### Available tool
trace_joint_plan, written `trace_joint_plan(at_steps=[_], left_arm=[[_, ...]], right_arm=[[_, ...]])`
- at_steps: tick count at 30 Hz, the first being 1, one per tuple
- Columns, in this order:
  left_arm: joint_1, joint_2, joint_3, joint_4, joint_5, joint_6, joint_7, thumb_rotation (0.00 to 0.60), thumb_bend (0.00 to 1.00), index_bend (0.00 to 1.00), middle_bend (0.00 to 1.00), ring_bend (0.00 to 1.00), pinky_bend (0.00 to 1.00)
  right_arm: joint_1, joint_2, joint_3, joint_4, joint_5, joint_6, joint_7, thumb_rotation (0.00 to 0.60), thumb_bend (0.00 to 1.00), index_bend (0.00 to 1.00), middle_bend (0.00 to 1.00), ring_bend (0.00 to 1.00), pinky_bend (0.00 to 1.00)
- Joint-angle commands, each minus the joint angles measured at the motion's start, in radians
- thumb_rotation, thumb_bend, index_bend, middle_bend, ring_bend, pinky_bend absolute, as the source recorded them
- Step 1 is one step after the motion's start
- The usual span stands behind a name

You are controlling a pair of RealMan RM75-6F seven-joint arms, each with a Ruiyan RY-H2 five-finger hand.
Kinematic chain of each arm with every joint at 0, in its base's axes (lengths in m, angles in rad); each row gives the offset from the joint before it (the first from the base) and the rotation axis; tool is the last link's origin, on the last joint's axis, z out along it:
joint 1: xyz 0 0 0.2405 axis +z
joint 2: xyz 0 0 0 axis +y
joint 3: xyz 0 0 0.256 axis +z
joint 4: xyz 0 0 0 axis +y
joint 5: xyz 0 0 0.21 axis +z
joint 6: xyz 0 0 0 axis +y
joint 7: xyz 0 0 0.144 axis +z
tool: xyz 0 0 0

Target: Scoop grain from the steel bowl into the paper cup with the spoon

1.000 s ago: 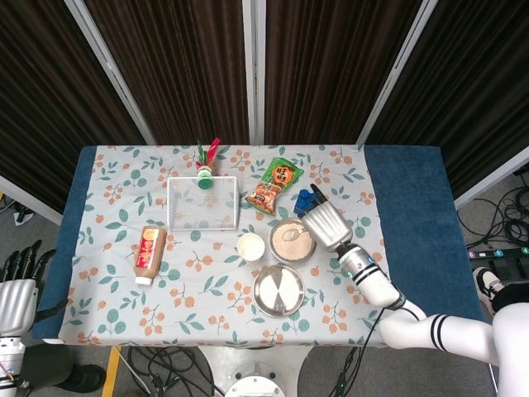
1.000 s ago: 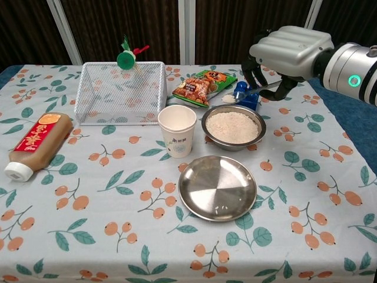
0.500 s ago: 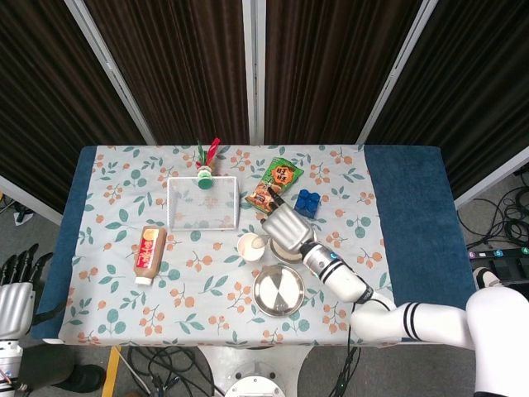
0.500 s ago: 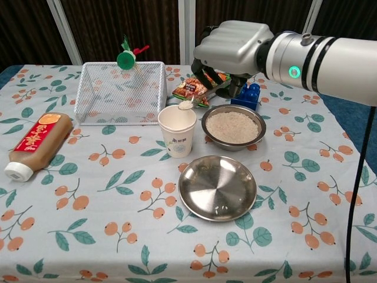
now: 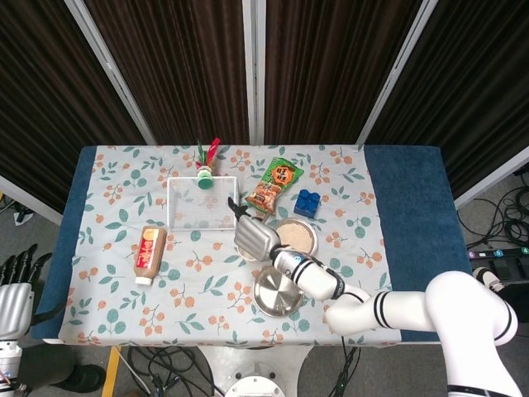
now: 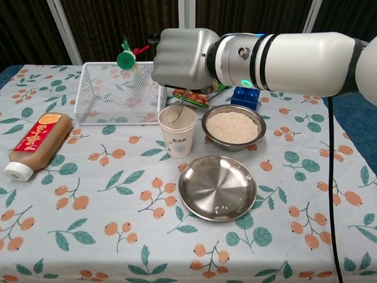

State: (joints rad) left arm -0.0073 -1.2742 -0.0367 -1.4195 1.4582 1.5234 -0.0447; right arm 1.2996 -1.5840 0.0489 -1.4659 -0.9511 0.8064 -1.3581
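The step in hand is judged to be the tipping of a spoonful into the cup. Next, the bowl of the spoon must turn fully over the cup mouth, then lift clear and swing to the grain at 3 o'clock.

Nearest the robot lies a shallow round steel plate (image 6: 217,187), holding only a few stray grains. Beyond it at 11 o'clock stands the white paper cup (image 6: 177,131); its contents cannot be made out. The slim metal spoon (image 6: 178,108) hangs with its tip inside the cup mouth, pinched under the closed fingers of the right hand (image 6: 184,59) (the grip itself is hidden beneath the palm). Just beside the cup at 3 o'clock sits the round steel bowl (image 6: 233,127), well filled with pale grain. Farther back, at 10 o'clock, the white wire-mesh basket (image 6: 119,92) holds nothing visible. The left hand (image 5: 15,289) hangs off the table edge, fingers apart, holding nothing.
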Motion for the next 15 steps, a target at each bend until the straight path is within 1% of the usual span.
trace_joint_plan(at_steps=[1,5,7,15], left_arm=[[-0.001,-0.002,-0.001,0.002,0.001,-0.001,-0.002,0.6,0.06,0.21,0.08,0.03,0.02],[-0.002,-0.001,-0.001,-0.002,-0.001,-0.006,-0.001,0.6,0.06,0.21,0.08,0.03,0.02],[-0.001,-0.002,0.0,0.0,-0.002,-0.006,-0.003,0.6,0.06,0.21,0.08,0.03,0.02],[-0.002,-0.003,-0.002,0.003,0.002,-0.003,-0.003,0.6,0.06,0.21,0.08,0.03,0.02]], right_arm=[[0.041,0.001,-0.043,0.015,-0.069,0.005,-0.057,0.6,0.33,0.59,0.54,0.27,0.0],[0.055,0.015,-0.072,0.03,-0.157,0.019,-0.079,0.6,0.33,0.59,0.54,0.26,0.0],[0.056,0.026,-0.08,0.028,-0.182,0.021,-0.077,0.6,0.33,0.59,0.54,0.26,0.0],[0.051,0.054,-0.096,0.007,-0.21,0.036,-0.117,0.6,0.33,0.59,0.54,0.26,0.0]])
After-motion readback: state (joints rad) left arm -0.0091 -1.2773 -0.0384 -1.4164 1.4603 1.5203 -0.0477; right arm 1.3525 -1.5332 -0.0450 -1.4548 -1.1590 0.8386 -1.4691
